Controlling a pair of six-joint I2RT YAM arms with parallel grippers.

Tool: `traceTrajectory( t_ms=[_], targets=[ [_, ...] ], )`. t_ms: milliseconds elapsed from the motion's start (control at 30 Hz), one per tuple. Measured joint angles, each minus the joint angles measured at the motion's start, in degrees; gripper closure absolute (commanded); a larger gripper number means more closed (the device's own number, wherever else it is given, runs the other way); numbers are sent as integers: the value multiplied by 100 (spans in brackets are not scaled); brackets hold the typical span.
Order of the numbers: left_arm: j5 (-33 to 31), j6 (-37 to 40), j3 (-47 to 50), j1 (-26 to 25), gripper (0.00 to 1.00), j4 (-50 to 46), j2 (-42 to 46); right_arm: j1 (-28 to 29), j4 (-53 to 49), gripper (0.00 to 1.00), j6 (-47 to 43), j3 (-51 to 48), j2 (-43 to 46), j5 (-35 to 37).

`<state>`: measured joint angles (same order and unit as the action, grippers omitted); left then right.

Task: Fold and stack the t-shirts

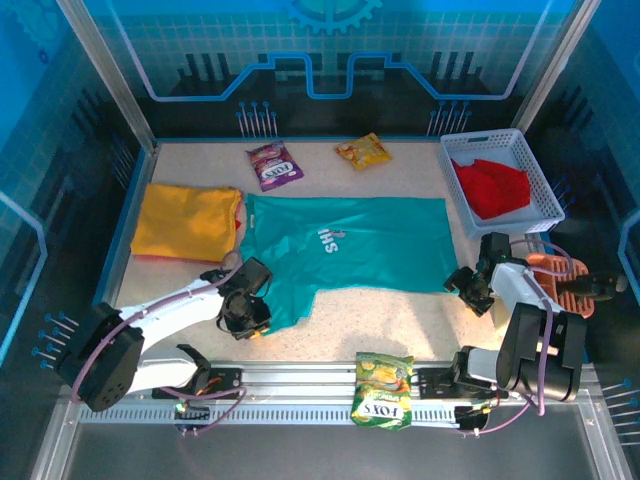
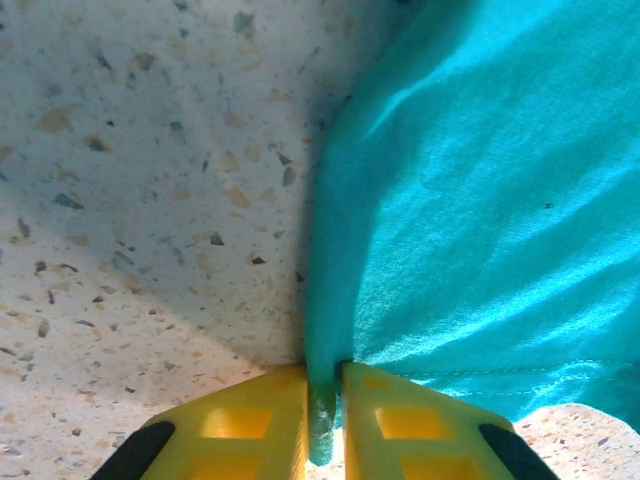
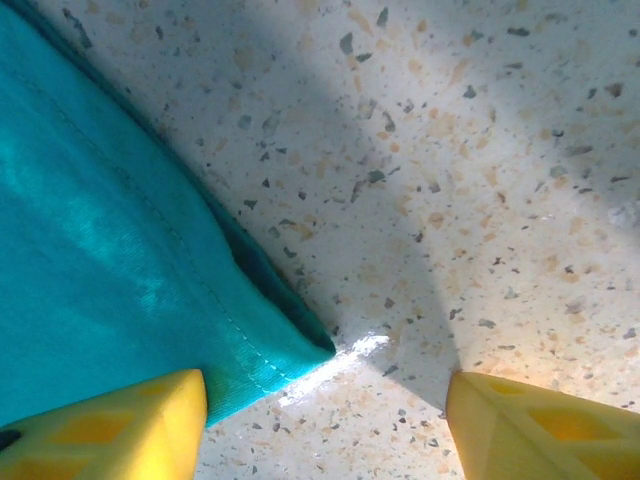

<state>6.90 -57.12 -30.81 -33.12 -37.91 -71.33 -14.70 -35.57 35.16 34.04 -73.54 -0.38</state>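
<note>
The left gripper [image 2: 323,425] is clamped on the near-left edge of the teal t-shirt [image 1: 345,250], which lies spread flat mid-table. The right gripper [image 3: 325,420] hangs wide open and empty over the shirt's near-right corner. A yellow-orange t-shirt [image 1: 187,220] lies at left. A red t-shirt [image 1: 492,187] sits in a white basket [image 1: 543,190].

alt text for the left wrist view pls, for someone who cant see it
The left gripper, yellow and at the bottom of the frame, is pinched shut on a folded edge of the teal t-shirt. The shirt spreads up and to the right, with speckled tabletop on the left.
</note>
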Motion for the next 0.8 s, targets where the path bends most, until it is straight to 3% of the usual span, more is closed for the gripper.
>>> traceTrajectory(
  t_ms=[133, 400, 467, 800],
  targets=[
    [-17, 57, -81, 0, 87, -70, -81, -2, -28, 44, -7, 17, -17, 33],
    [-72, 203, -212, -2, 91, -17, -197, -39, -133, 47, 22, 142, -190, 46],
    [-109, 205, -219, -4, 91, 79, -197, -39, -162, 51, 22, 173, -225, 52],
    [-184, 216, -219, -4, 92, 101, -168, -74, -166, 43, -66, 205, -238, -68]
  ],
)
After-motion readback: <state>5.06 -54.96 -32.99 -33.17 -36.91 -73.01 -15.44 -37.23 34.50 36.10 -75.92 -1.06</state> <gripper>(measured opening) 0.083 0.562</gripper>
